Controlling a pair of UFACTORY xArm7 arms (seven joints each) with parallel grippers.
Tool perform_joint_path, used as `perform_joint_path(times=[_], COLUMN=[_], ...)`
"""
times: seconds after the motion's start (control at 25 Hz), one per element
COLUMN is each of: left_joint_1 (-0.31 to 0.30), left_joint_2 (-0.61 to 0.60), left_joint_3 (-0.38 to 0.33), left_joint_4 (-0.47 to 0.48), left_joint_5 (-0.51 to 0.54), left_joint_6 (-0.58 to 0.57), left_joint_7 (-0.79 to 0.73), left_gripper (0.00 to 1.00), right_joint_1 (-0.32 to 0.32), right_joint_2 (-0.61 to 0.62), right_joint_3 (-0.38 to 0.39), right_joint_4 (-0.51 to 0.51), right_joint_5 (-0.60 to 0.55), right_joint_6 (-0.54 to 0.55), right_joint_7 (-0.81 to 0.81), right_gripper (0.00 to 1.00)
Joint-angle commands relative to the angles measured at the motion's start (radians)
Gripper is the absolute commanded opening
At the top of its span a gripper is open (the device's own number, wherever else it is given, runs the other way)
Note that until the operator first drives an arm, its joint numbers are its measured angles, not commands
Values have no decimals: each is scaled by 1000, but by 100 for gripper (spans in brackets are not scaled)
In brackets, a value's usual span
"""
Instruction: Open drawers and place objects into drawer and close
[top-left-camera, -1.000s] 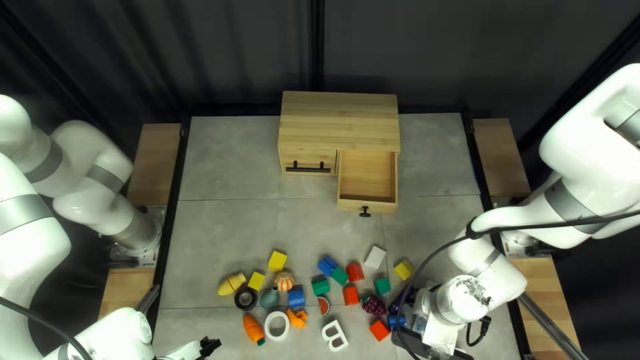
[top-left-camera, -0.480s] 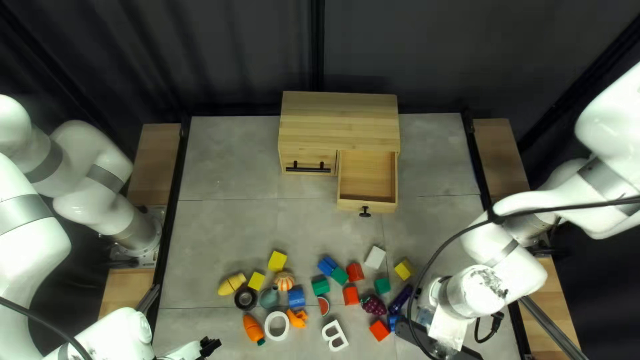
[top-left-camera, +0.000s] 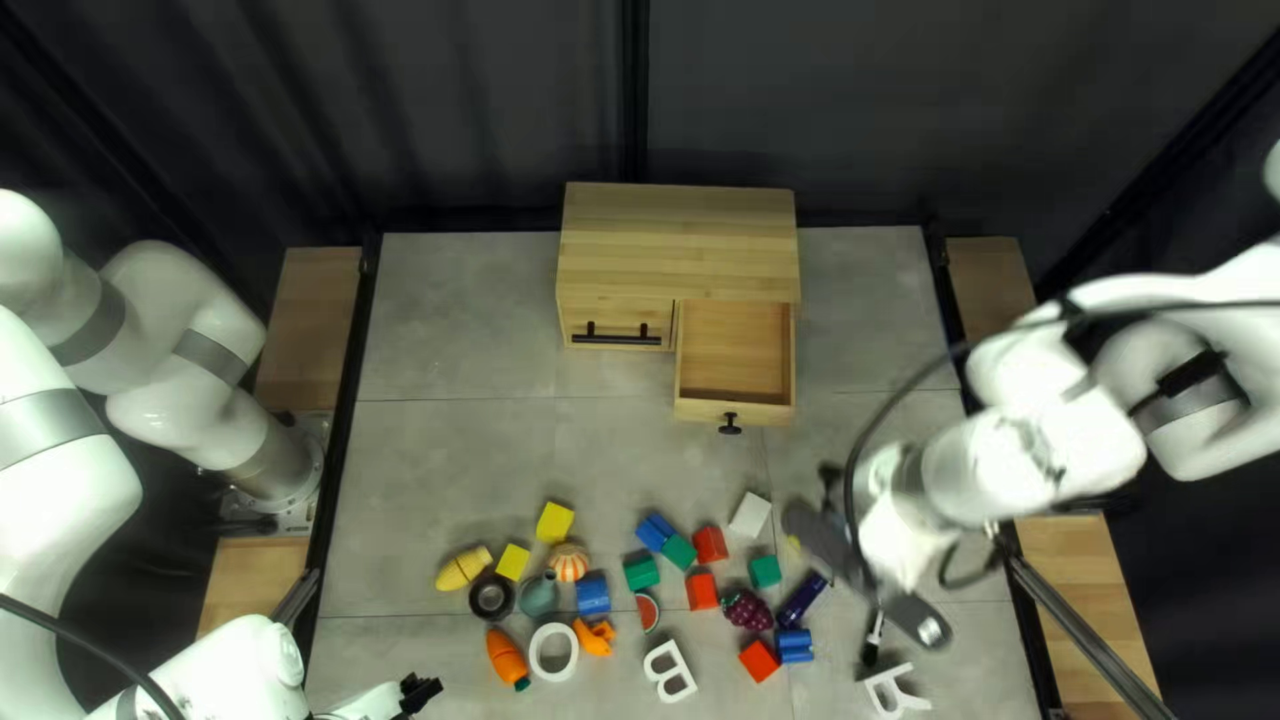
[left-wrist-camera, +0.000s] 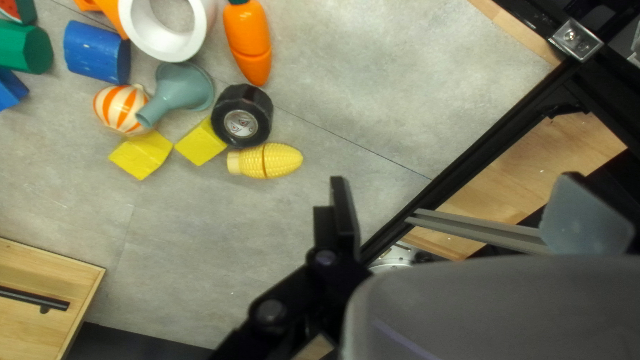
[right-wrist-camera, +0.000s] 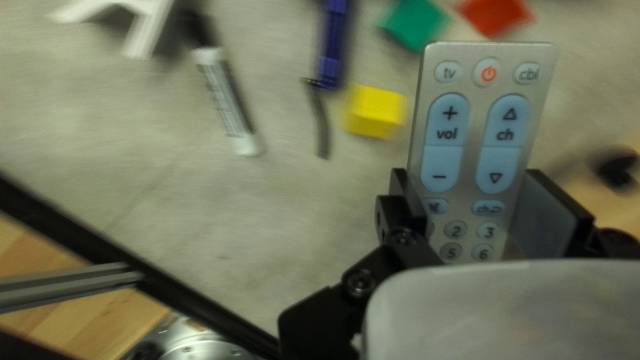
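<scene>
A silver remote control [right-wrist-camera: 480, 143] is pinched between the two fingers of the right gripper [top-left-camera: 830, 476], touched from both sides. It is held above the tabletop, with the power-button end stretched out ahead of the fingertips and the number keys placed between them; the far end is hidden. In the top left view, the right gripper [right-wrist-camera: 470, 207] is seen below and to the right of the pulled-out drawer [top-left-camera: 735, 411], apart from it. Beside the remote, in the right wrist view, a yellow block [right-wrist-camera: 375, 112] is seen on the table. The fingers of the left gripper [top-left-camera: 422, 692] are spread wide, with nothing pinched, and a toy corn cob [left-wrist-camera: 265, 161] is seen ahead of them.
</scene>
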Motion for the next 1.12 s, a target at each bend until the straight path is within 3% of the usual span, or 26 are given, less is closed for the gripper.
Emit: perform_joint_path(times=[0.04, 0.36, 0.76, 1.12], left_joint_1=[0, 0, 0, 0], left_joint_2=[0, 0, 0, 0], left_joint_3=[0, 0, 0, 0], left_joint_4=[0, 0, 0, 0], left_joint_5=[0, 0, 0, 0], left_joint_6=[0, 0, 0, 0], left_joint_7=[0, 0, 0, 0], left_gripper=[100, 100, 100, 100], right_joint_1=[-40, 21, 24, -15], right_joint_2=[73, 252, 345, 392], right_joint_3=[-44, -136, -226, -296], right_joint_4=[51, 260, 339, 387], right_joint_5=[-52, 113, 299, 399], right_joint_6=[-85, -38, 27, 60], right_joint_7=[-65, -511, -965, -1179], right_gripper=[4, 1, 0, 0])
